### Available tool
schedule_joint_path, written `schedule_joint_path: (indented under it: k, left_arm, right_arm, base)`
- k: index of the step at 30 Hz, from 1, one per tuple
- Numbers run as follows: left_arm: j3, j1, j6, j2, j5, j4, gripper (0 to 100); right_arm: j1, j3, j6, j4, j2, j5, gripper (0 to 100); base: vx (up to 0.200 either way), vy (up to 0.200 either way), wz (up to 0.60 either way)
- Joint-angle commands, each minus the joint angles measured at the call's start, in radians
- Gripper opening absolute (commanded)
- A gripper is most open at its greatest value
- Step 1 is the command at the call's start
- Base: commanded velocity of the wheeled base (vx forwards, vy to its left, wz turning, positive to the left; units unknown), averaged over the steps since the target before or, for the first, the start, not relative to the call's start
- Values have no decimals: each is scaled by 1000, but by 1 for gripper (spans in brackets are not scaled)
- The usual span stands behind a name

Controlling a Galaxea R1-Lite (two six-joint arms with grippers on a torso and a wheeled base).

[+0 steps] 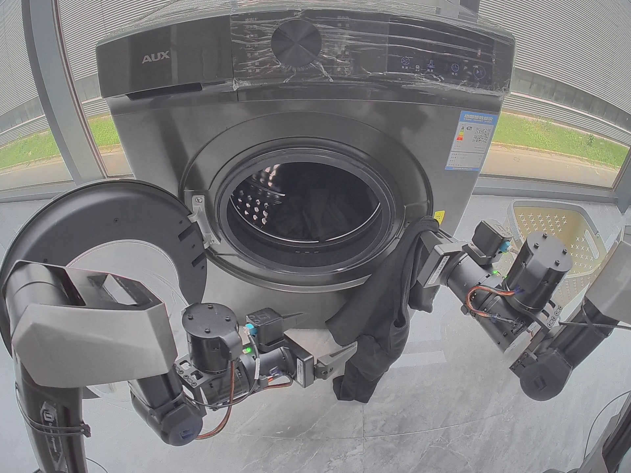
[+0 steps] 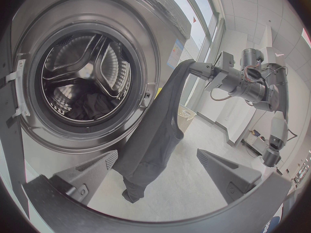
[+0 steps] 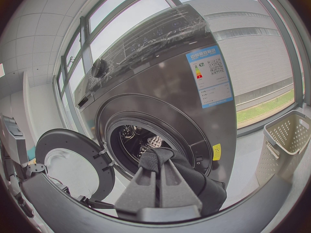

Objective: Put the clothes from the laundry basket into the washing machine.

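Black garment (image 1: 378,310) hung in the air in front of the washing machine (image 1: 296,133), just to the right of the drum opening (image 1: 305,208) and outside it. Its upper end was bunched at the right gripper (image 1: 422,231); the rest draped down, with the lower end close above the floor (image 1: 460,402).

In the right wrist view I saw the right gripper (image 3: 158,162) with jaws pressed together on a fold of that cloth.

More dark clothes (image 2: 90,105) lay at the bottom of the drum.

Left gripper (image 1: 345,356) sat low in front of the machine, just beside the garment's lower half. Jaws were spread and held nothing; whether a fingertip touched the cloth, I could not tell.

Door (image 1: 112,225) stood swung open on the machine's left.

Laundry basket (image 1: 565,225) stood on the floor to the machine's right, behind the right arm. It looked empty.
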Motion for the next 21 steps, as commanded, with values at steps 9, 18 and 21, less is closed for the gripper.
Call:
schedule_joint_path:
  k: [9,18,21]
  left_arm:
    - [-168,-52,-3,143,160,19,100]
    - [-267,-84,-5,181,157,74,100]
    - [-339,-90,-8,218,148,91,100]
  right_arm:
    - [1,-108,42,-10,76,-94,0]
    - [-2,-129,44,-10,98,-105,0]
    - [-4,-129,48,-10,102,-106,0]
  base:
    - [0,0,0]
    - [0,0,0]
    - [0,0,0]
